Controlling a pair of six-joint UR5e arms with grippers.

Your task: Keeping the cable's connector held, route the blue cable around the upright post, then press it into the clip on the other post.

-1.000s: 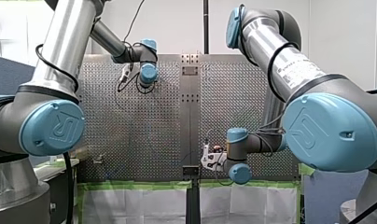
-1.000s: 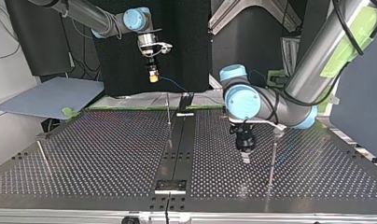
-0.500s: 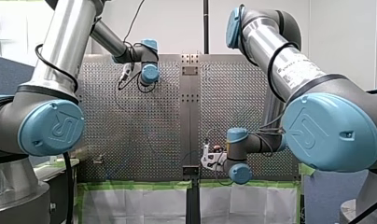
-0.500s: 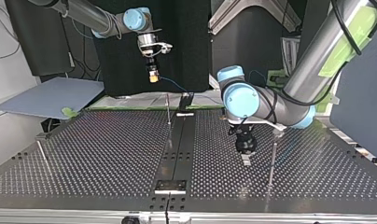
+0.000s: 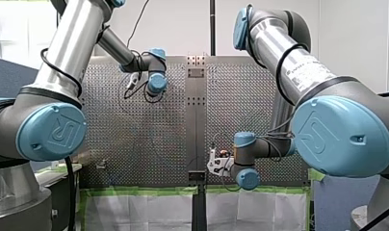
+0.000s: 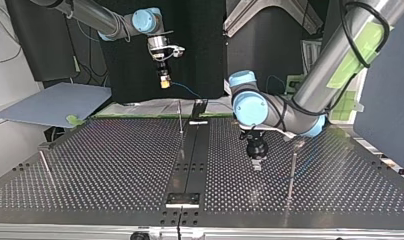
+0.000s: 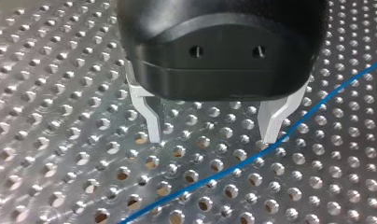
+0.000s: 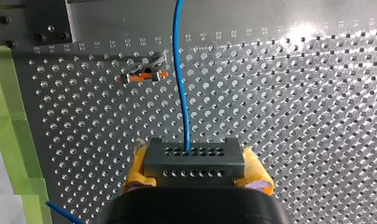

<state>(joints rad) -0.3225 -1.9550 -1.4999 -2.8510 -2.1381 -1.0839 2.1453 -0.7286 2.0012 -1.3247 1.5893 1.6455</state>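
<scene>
The robot's right gripper [image 8: 196,173]: yellow-padded fingers clamped on the grey perforated connector block [image 8: 194,156], high above the perforated metal bench [image 6: 115,165]. The thin blue cable [image 8: 177,70] leaves the block toward the fingers' 12 o'clock. The left gripper [image 7: 211,140]: metal fingers apart, low over the bench, cable just beside one fingertip. In the top view a slim upright metal post [image 6: 292,170] stands at its 3 o'clock.

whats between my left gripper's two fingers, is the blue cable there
In the left wrist view, only bare perforated table shows between the open fingers of the left gripper; the blue cable runs just ahead, passing one fingertip.
</scene>
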